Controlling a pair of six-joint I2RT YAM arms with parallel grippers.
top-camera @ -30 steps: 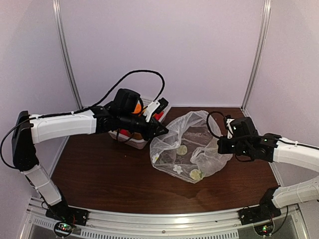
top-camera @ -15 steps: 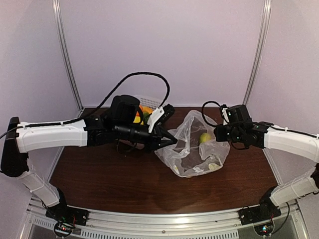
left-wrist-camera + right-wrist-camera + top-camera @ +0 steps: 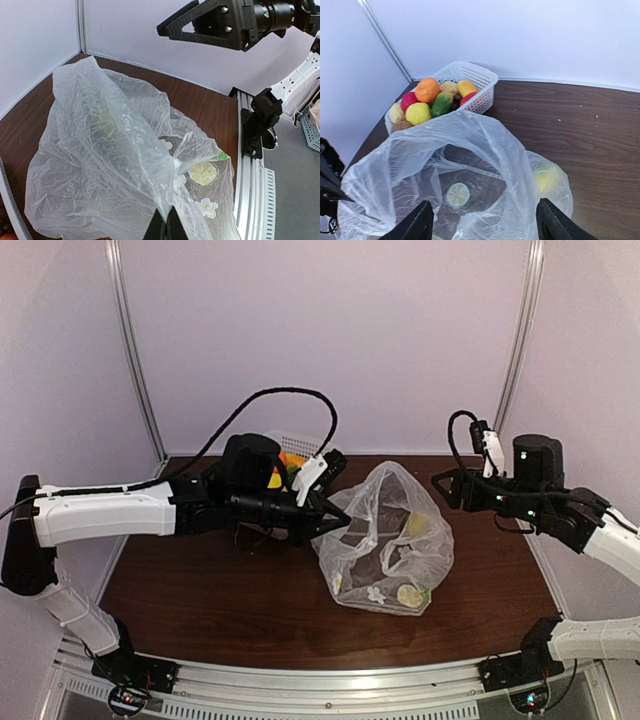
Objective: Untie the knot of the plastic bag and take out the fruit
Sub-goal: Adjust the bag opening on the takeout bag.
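Observation:
The plastic bag (image 3: 385, 540) lies in the middle of the table, clear crinkly film printed with lime slices and white flowers. My left gripper (image 3: 335, 521) is shut on a fold of film at the bag's left edge, pinched between the fingertips (image 3: 166, 226). My right gripper (image 3: 446, 490) hangs open above and to the right of the bag, touching nothing. In the right wrist view its gripper (image 3: 487, 227) spans the bag's (image 3: 470, 170) open mouth from above. One yellow-green fruit (image 3: 547, 177) rests inside at the right, also visible from above (image 3: 415, 523). No knot shows.
A white lattice basket (image 3: 480, 82) with several toy fruits stands at the back left, partly hidden behind my left arm (image 3: 110, 510) in the top view. Booth walls close in the table on three sides. A metal rail (image 3: 320, 685) runs along the near edge.
My right gripper opened, let go of the bag and rose up and to the right. The bag sagged and grew narrower. My left gripper kept its pinch and shifted slightly right.

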